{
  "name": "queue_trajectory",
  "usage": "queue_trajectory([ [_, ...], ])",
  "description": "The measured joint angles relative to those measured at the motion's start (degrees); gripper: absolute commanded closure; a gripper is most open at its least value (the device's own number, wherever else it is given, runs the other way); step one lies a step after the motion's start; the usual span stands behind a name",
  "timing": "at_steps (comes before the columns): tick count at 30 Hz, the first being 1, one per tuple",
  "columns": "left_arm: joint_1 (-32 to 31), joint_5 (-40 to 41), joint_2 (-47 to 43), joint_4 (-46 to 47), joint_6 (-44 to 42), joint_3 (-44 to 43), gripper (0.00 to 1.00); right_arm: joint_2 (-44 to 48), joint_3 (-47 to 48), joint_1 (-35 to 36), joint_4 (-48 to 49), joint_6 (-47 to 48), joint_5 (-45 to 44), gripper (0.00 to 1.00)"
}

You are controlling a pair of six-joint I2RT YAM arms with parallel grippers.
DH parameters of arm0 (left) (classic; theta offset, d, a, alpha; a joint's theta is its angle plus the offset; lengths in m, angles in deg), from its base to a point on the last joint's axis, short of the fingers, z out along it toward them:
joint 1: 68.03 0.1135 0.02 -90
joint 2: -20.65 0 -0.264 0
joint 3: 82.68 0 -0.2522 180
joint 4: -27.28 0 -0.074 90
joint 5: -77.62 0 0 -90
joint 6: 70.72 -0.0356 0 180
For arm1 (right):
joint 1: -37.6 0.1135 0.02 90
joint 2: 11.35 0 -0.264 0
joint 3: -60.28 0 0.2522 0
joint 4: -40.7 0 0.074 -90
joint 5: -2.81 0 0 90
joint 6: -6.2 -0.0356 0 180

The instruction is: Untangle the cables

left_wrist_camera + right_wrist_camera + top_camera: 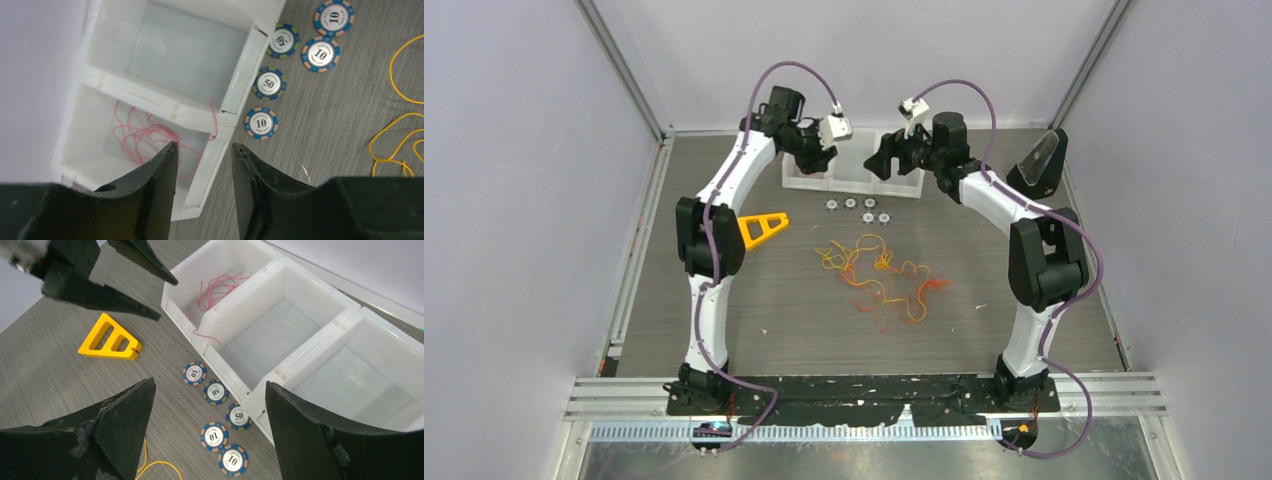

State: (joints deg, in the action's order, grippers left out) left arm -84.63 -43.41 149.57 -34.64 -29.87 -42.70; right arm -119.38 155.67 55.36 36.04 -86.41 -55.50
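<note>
A red cable point(145, 135) is coiled in the end compartment of the white tray point(245, 65), one end draped over its wall. Above that compartment the left gripper point(204, 165) is held half-open, nothing gripped. The right gripper point(210, 385) is spread wide over the tray, empty. Just before the tray, chips point(264, 84) marked 10 and 50 are laid; farther out, yellow and orange cables point(879, 275) are tangled on open tabletop point(984, 330).
</note>
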Motion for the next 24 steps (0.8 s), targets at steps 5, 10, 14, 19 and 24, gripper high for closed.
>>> queue_trajectory([
  [5, -1.6, 1.5, 0.0, 2.7, -4.2, 6.0, 0.42, 0.8, -1.0, -0.2, -1.3, 1.0, 0.0, 0.15],
  [10, -1.7, 4.2, 1.5, 4.7, -5.2, 6.4, 0.46, 0.8, -1.1, -0.2, -2.2, 3.2, -0.8, 0.16],
  [14, -1.7, 6.0, 3.1, 6.4, -4.9, 6.3, 0.49, 0.8, -1.1, -0.2, -3.5, 5.3, -2.7, 0.17],
  [19, -1.8, 8.0, 5.2, 8.6, -4.8, 6.0, 0.51, 0.7, -1.1, -0.2, -4.7, 7.0, -4.2, 0.17],
  [24, -2.3, 9.2, 6.5, 9.1, -5.3, 5.3, 0.60, 0.5, -1.1, -0.2, -4.9, 7.8, -5.0, 0.17],
])
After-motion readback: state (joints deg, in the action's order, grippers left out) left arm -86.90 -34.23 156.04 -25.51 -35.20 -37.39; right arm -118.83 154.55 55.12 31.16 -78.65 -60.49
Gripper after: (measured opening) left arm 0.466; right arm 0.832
